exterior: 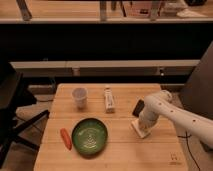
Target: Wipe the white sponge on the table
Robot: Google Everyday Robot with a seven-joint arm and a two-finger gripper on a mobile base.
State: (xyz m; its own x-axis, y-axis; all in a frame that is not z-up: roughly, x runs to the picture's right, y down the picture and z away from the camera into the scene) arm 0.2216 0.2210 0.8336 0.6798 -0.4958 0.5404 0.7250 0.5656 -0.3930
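Note:
The white sponge [139, 130] lies flat on the light wooden table [120, 157], right of centre. My gripper [142, 125] comes down from the white arm [172, 114] on the right and rests on top of the sponge, covering most of it. Only the sponge's lower left edge shows from under the gripper. The table's small dark logo mark [173, 156] is at the near right corner.
A black phone-like slab [137, 107] lies just behind the gripper. A white tube-shaped bottle [108, 99] and a white cup [79, 97] stand at the back. A green bowl [90, 136] and an orange carrot [65, 139] are at the front left. A dark chair [12, 107] stands left of the table.

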